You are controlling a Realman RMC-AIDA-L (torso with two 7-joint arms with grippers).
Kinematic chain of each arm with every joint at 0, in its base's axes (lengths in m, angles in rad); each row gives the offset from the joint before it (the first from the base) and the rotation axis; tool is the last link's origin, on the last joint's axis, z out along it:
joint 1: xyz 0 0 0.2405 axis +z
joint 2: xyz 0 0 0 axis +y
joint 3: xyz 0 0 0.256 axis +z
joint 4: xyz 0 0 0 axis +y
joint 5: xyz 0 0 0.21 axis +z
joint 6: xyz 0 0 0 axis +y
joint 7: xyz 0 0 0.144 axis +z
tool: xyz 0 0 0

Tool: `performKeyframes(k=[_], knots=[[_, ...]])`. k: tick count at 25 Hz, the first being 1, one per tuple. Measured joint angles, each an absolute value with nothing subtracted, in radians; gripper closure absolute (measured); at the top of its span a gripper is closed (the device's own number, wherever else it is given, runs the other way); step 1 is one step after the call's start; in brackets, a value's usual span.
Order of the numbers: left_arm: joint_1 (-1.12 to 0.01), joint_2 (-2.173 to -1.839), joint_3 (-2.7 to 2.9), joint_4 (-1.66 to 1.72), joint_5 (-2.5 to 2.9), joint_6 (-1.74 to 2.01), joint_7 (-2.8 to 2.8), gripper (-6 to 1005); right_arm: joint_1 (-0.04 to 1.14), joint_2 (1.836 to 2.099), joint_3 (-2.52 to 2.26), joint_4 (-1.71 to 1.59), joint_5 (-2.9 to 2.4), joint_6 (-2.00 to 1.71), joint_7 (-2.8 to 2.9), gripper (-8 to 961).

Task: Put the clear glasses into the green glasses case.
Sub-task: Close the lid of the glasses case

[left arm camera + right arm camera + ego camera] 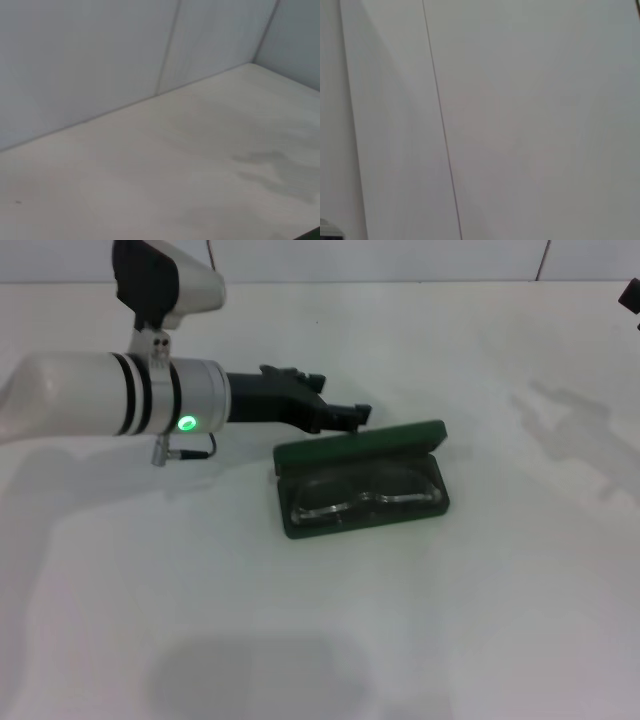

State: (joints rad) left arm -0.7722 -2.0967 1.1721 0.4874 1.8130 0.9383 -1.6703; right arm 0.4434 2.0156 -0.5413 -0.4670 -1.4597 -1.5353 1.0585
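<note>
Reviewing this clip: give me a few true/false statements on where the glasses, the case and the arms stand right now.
1. The clear glasses lie inside the green glasses case. True.
2. The case lid is shut. False: the lid stands open behind the tray, and the glasses show in the lining.
3. The left end effector is beside the case's back left corner, near the lid. True.
4. The left end effector holds the glasses. False: the glasses rest in the case, apart from it.
5. The right end effector is working over the case. False: only a dark bit of the right arm shows at the head view's far right edge, well away from the case.
</note>
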Motion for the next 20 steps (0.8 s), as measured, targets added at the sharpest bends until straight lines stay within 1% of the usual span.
performKeyframes(k=[6,13,20], knots=[[-0.738,-2.094,1.264,0.499,1.747,0.962,-1.66,125,0.446,2.016,-0.544,-0.466,-1.464,-1.535,1.058,618],[-0.684,-2.1,1.295,0.497,1.697,0.97,-1.551,125,0.453,2.017,-0.545,-0.451,-1.466,-1.536,1.057,616],[-0.626,-2.085,1.307,0.531,1.489,1.041,-1.445,125,0.461,2.019,-0.545,-0.452,-1.467,-1.549,1.057,614]])
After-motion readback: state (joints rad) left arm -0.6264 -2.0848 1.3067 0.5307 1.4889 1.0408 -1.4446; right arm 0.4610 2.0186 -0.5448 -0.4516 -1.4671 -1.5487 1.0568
